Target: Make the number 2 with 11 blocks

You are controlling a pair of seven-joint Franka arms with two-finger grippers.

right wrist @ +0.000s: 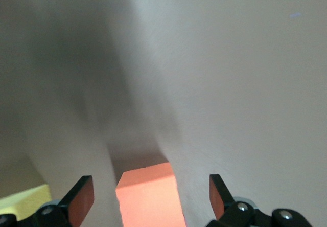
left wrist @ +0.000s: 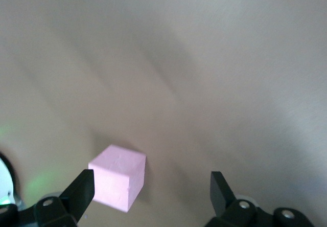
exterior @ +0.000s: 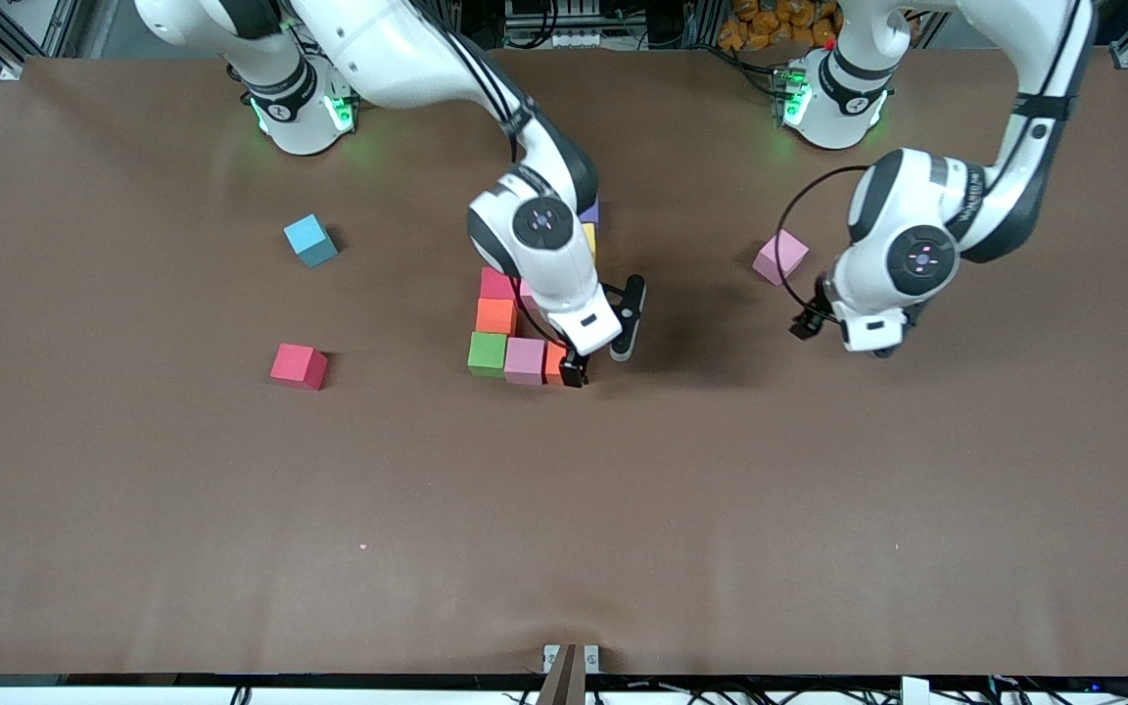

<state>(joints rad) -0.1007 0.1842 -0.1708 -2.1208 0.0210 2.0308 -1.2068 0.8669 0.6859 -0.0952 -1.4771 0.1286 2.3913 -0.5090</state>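
Observation:
The partly built number 2 lies mid-table: green (exterior: 488, 353), pink (exterior: 525, 359) and orange (exterior: 554, 360) blocks in its nearest row. A second orange block (exterior: 496, 315) and a deep pink one (exterior: 497, 283) rise from the green one. Yellow (exterior: 588, 240) and purple (exterior: 590, 210) blocks peek from under the right arm. My right gripper (exterior: 599, 358) (right wrist: 148, 186) is open, its fingers apart on either side of the row's orange block (right wrist: 148, 201). My left gripper (exterior: 843, 338) (left wrist: 151, 181) is open well above the table by a loose pale pink block (exterior: 779, 257) (left wrist: 118, 176), which sits below, toward one finger.
A blue block (exterior: 310, 240) and a red block (exterior: 298, 366) lie loose toward the right arm's end of the brown table (exterior: 564, 529). A small bracket (exterior: 570, 658) sits at the table's edge nearest the front camera.

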